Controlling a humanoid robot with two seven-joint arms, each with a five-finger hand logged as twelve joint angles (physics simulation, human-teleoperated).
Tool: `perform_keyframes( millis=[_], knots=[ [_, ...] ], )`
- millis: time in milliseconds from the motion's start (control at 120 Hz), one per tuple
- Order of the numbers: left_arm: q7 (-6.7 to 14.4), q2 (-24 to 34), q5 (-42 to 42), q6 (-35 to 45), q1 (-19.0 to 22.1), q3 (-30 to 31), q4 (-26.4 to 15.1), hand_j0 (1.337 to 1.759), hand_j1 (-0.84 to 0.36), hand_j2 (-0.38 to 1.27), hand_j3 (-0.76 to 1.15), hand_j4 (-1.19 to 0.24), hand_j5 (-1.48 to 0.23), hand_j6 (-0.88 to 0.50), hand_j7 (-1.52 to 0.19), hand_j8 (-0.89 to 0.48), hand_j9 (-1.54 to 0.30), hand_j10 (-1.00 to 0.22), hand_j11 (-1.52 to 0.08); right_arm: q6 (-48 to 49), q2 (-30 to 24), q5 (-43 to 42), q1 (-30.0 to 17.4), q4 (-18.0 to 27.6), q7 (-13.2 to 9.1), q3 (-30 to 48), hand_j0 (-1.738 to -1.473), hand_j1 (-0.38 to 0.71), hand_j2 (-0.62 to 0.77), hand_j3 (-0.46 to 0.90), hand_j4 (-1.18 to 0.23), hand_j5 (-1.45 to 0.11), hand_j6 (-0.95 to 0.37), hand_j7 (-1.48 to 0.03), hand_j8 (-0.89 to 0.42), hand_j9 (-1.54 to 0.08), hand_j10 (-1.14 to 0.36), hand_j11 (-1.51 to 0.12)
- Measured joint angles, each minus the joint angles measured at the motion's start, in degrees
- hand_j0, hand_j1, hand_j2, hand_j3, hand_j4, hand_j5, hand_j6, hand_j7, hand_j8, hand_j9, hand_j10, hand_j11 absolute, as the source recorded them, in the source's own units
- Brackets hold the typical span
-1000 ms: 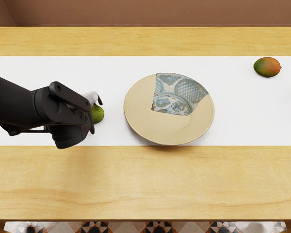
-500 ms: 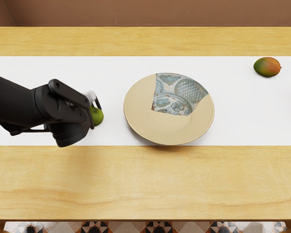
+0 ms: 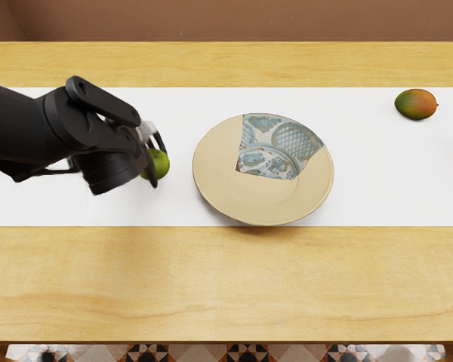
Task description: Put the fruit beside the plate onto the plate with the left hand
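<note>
My left hand (image 3: 146, 154) comes in from the left edge, black and bulky, with its fingers curled around a small green fruit (image 3: 159, 163). Only the fruit's right side shows past the hand. The fruit seems lifted slightly off the white runner, with a faint shadow under it. It sits a short way left of the tan plate (image 3: 234, 188), which has a blue patterned wedge on its far right part. A second fruit, a red-green mango (image 3: 416, 104), lies far off at the upper right.
A white runner (image 3: 377, 173) crosses the wooden table (image 3: 226, 279) from left to right, under the plate and both fruits. The table's far strip of wood runs along the top.
The left hand closed on the green fruit, then rose and shifted up and a little right toward the plate, carrying the fruit. Plate and mango stayed put.
</note>
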Motion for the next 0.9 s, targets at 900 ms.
perform_keyframes(
  millis=[900],
  knots=[
    [-0.73, 0.00, -3.77, -23.99, -2.62, -13.66, 14.59, 1.647, -0.28, 0.38, 0.00, -0.37, -1.27, -0.19, -1.20, -0.25, -1.21, -0.61, -1.20, 0.00, 0.00, 0.00, -0.01, 0.00, 0.02, 0.00, -1.658, -0.33, 0.00, 0.00, -0.02, -0.02, -0.02, -0.02, -0.02, -0.02, -0.02, -0.02]
  ],
)
